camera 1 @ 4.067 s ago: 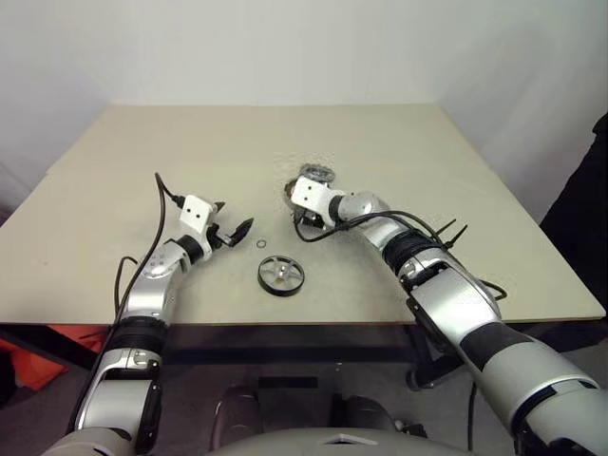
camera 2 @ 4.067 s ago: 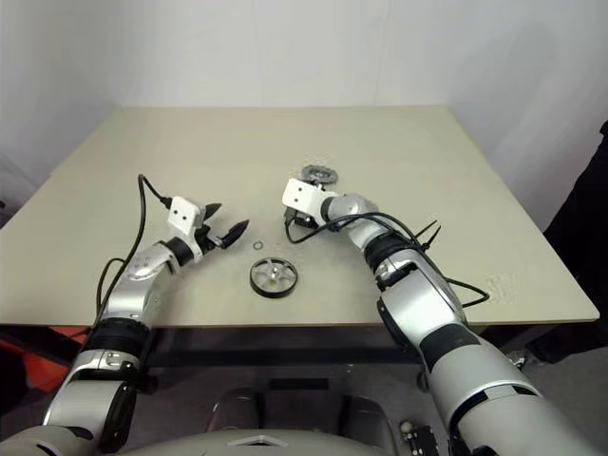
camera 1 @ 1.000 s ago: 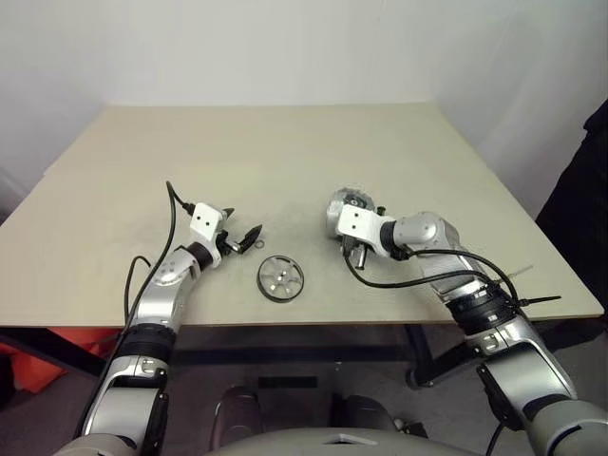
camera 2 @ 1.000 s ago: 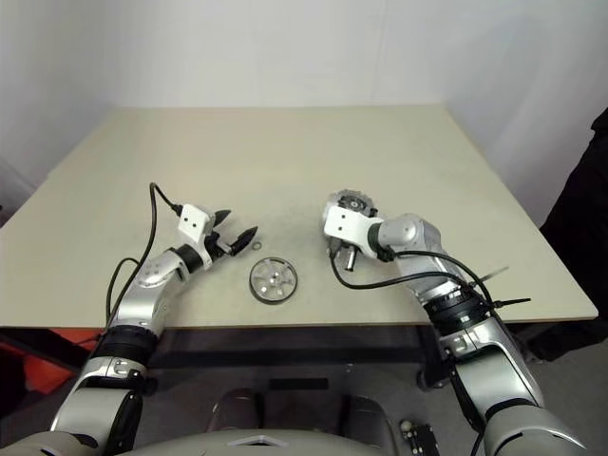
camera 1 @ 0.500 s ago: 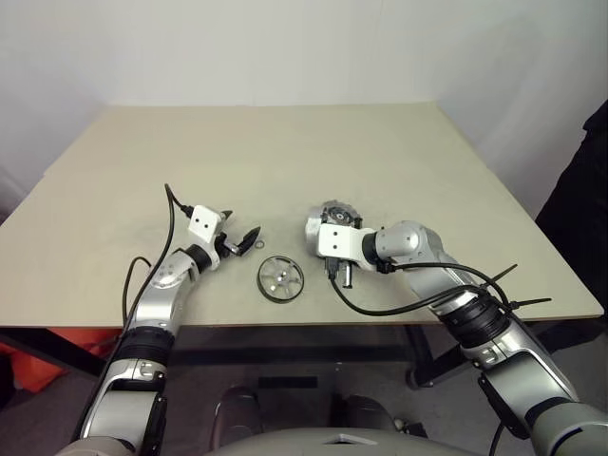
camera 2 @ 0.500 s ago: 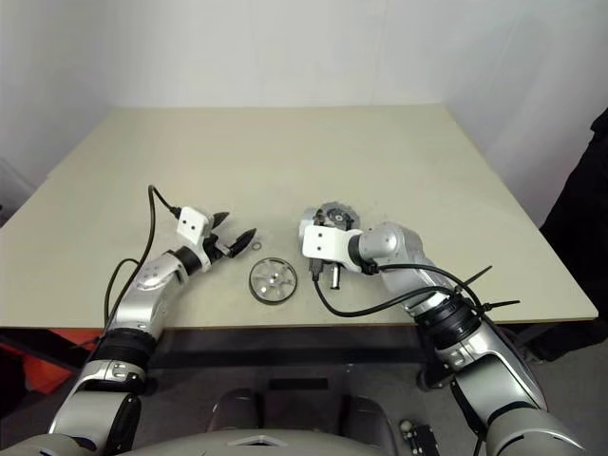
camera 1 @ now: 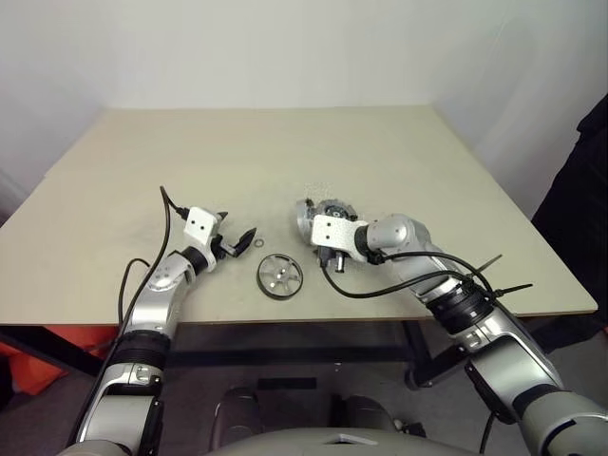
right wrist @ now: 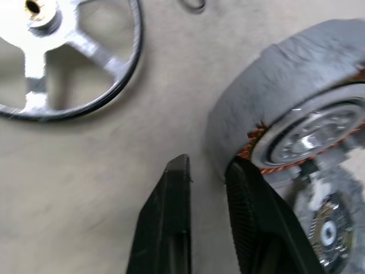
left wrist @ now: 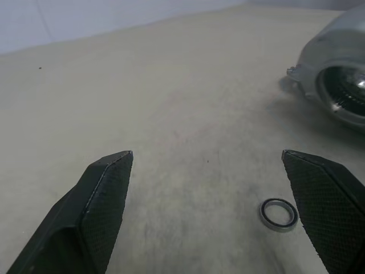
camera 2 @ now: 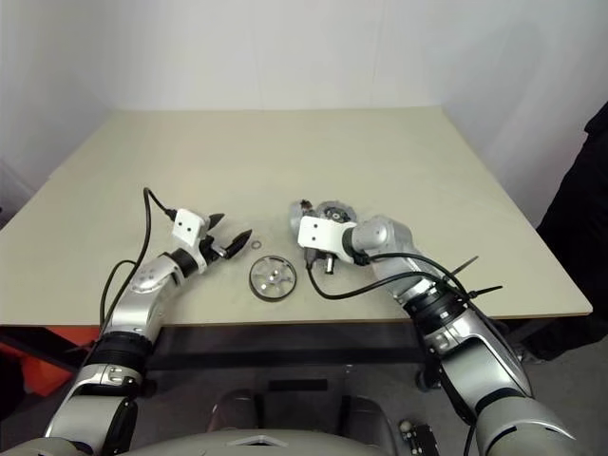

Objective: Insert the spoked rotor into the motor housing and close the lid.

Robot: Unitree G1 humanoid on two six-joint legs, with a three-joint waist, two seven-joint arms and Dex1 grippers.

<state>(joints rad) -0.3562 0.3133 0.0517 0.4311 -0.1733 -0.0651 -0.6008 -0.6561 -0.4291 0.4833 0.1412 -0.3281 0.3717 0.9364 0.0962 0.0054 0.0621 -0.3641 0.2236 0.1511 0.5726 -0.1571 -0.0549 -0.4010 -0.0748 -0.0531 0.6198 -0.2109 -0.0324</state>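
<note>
The spoked rotor (camera 1: 281,276) lies flat near the table's front edge, its silver spokes and dark rim (right wrist: 35,68) clear in the right wrist view. Just right of it and a little farther back, the motor housing (camera 1: 308,217) rests tilted, showing its grey wall (right wrist: 274,80) and copper windings. My right gripper (right wrist: 208,165) stands at the housing's rim, fingers narrowly apart with bare table between them. A smaller round disc (right wrist: 327,231) shows beside the housing; I cannot tell if it is the lid. My left gripper (camera 1: 237,224) hovers open left of the rotor.
A small metal ring (camera 1: 261,243) lies on the beige table (camera 1: 285,142) just off the left gripper's tips (left wrist: 279,214). A person's dark clothing (camera 1: 594,142) shows at the right edge. The table's front edge runs close in front of the rotor.
The right gripper has moved left with the housing, bringing it close to the rotor, and its fingers have drawn closer together. The left arm has stayed still.
</note>
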